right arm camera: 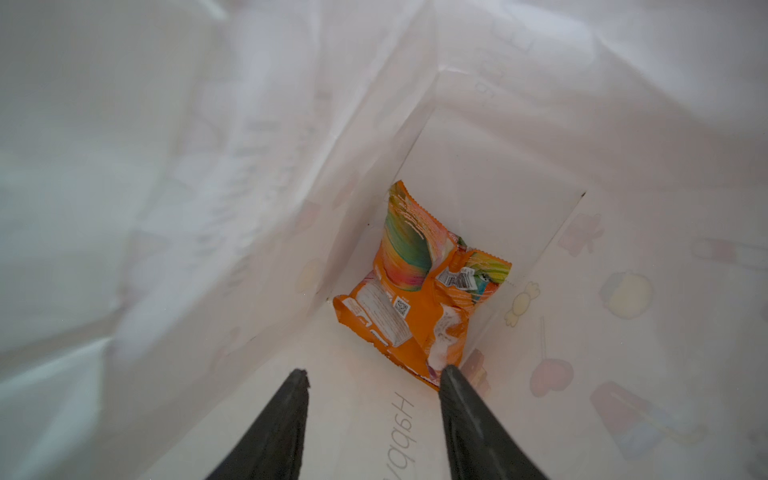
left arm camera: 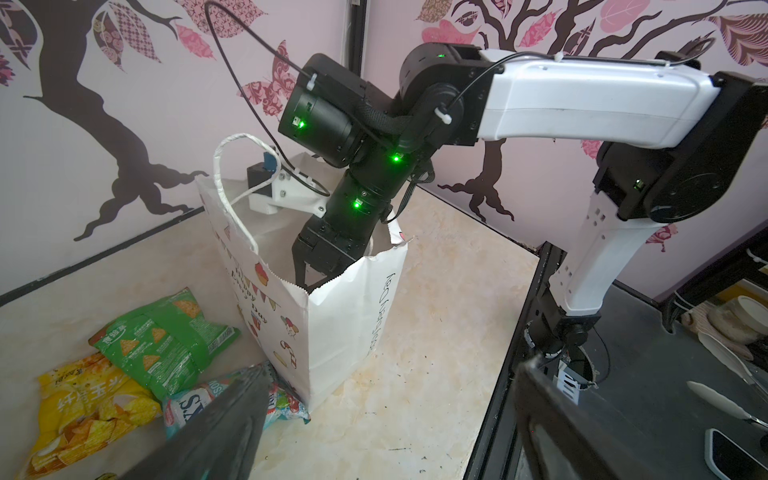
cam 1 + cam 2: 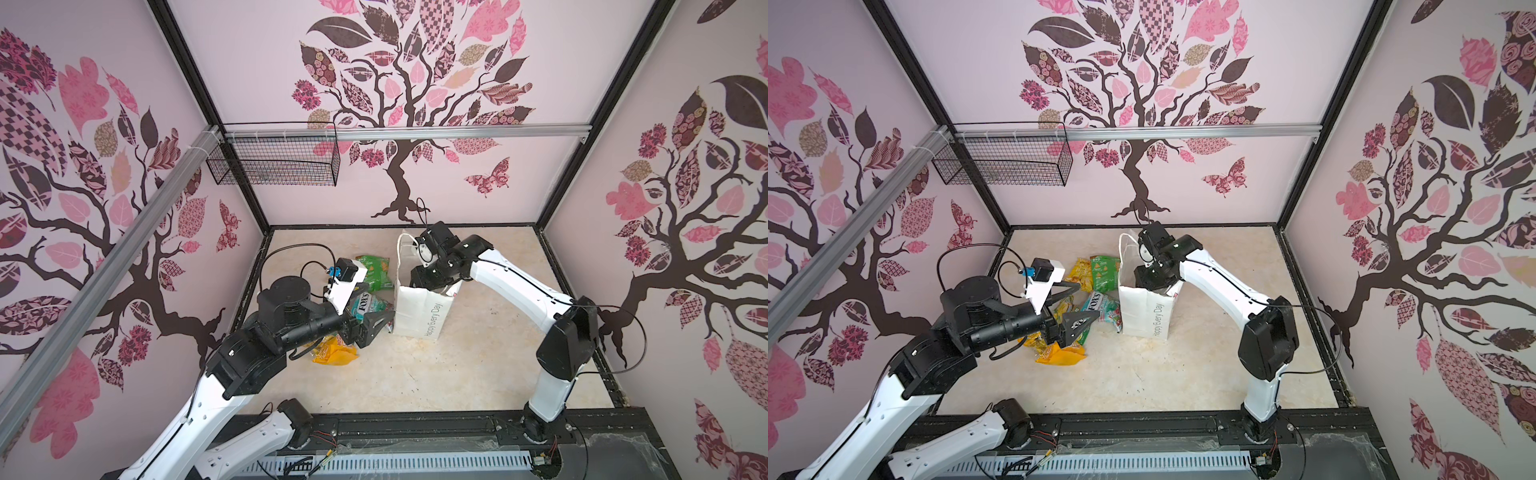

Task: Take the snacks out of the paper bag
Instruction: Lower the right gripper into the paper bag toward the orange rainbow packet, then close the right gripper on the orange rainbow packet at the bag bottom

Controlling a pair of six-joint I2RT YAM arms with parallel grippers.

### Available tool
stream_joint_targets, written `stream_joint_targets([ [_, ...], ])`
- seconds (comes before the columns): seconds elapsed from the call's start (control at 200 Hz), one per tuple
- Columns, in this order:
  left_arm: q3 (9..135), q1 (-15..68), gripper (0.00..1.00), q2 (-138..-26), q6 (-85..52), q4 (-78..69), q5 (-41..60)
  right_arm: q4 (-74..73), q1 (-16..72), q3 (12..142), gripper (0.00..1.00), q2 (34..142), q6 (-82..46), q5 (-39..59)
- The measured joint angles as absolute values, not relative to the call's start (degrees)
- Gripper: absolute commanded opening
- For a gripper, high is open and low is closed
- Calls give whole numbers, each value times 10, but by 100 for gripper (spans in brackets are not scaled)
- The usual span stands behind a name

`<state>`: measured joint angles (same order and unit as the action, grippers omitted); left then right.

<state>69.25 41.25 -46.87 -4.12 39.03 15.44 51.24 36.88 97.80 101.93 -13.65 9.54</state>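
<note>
Most snacks (image 3: 1104,272) lie toward the left edge of the table (image 3: 1183,374); one orange packet (image 1: 419,291) is left in the paper bag (image 3: 1144,307), under your part-open, empty right gripper (image 1: 374,370); left gripper (image 2: 395,368) wide

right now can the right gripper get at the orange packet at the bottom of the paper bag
Probably yes. The right gripper is inside the paper bag, jaws apart and empty, and the orange packet lies alone on the bag's floor just ahead, with nothing between them.
</note>
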Motion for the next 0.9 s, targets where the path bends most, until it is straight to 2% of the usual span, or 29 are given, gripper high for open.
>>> stream_joint_targets([
  [0.17, 689, 413, 93, -469, -41, 390, 152, 492, 378, 961, 55, 983, -135, 105],
  [0.39, 688, 413, 93, -469, -41, 390, 150, 495, 379, 956, 56, 991, -129, 102],
  [0.575, 688, 413, 93, -469, -41, 390, 150, 515, 378, 968, 62, 1028, -124, 94],
  [0.74, 688, 413, 93, -468, -41, 390, 147, 525, 378, 979, 71, 1060, -116, 84],
  [0.9, 688, 413, 93, -466, -41, 390, 145, 534, 378, 984, 73, 1077, -115, 79],
])
